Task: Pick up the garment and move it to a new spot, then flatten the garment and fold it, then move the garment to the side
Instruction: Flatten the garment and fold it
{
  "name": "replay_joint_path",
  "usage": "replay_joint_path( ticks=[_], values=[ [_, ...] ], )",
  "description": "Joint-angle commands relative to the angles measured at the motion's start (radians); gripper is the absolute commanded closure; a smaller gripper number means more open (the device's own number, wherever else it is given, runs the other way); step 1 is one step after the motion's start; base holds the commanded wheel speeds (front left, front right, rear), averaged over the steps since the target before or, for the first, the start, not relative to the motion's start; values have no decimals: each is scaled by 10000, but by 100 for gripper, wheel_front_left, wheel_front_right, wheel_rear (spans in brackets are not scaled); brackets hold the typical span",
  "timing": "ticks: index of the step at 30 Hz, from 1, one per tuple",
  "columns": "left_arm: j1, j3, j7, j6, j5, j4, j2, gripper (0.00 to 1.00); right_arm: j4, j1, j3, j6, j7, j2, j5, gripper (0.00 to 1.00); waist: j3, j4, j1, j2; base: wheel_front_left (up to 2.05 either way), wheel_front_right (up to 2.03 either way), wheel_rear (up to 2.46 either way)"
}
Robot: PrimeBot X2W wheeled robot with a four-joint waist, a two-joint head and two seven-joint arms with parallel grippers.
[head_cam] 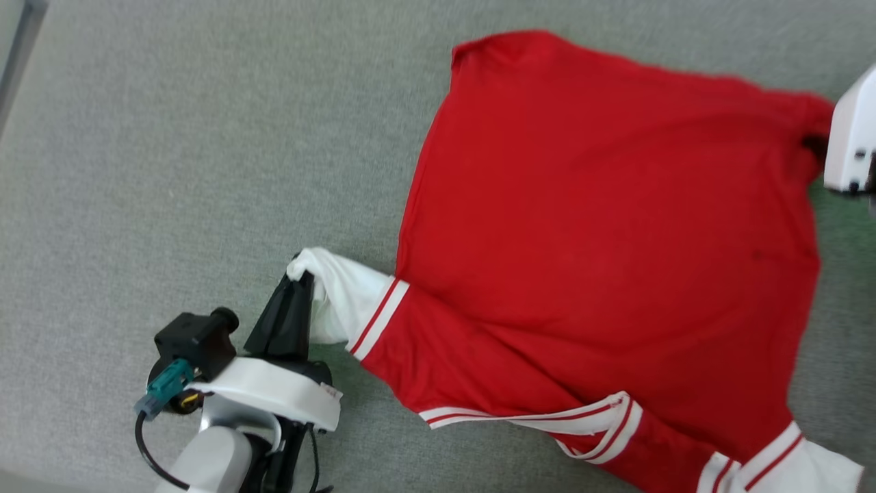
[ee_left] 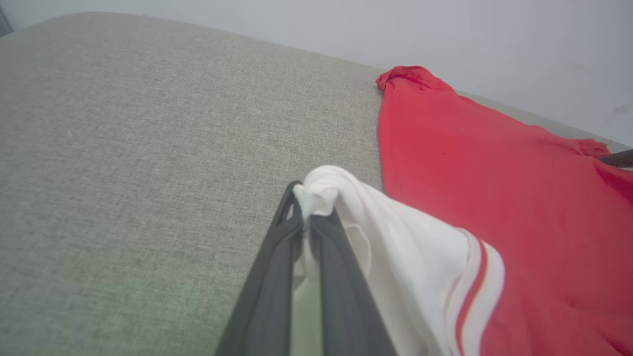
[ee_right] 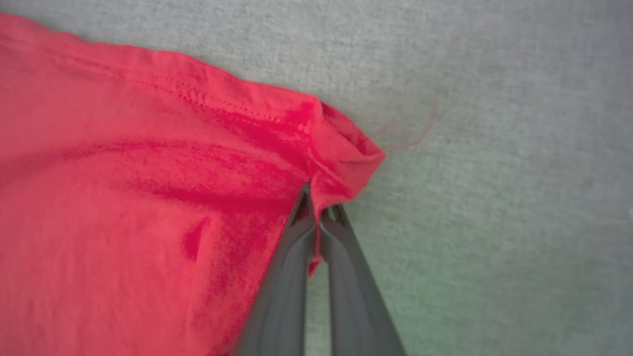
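Left gripper [ee_left: 309,198] is clamped shut on a white sleeve end [head_cam: 342,294], right gripper [ee_right: 319,207] likewise on a red hem corner [ee_right: 346,163] — the garment [head_cam: 602,226] lies spread between them. That hem bite looks thin — an uneven pull could slip it free.

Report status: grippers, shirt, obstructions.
Left gripper shut on white sleeve end. Right gripper shut on red hem corner. Jersey shirt spread on grey fabric surface. No obstruction seen.
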Motion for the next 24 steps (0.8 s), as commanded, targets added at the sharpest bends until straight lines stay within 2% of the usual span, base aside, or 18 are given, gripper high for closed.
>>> replay_joint_path(
  ticks=[1,6,14,20,24],
  values=[
    [216,42,34,-2,-85,94,95,100,-137,591,154,-15,9,-264,61,100,-691,-296,-1,0,0,0,0],
    [633,163,89,87,-259,235,208,100,-1028,1487,370,-15,-109,-647,380,100,-1569,-708,-1,0,0,0,0],
    [1675,361,327,399,-483,254,566,100,-3265,5050,-203,-15,-268,-1019,1012,100,-2977,-1700,-1,0,0,0,0],
    [2379,370,574,654,-618,96,702,100,-5213,8295,-1181,-13,-5,-447,937,100,-3686,-2306,-1,0,0,0,0],
    [2631,333,698,801,-663,-25,745,100,-6359,10290,-1807,-13,269,350,700,100,-3856,-2528,-1,0,0,0,0]
  ],
)
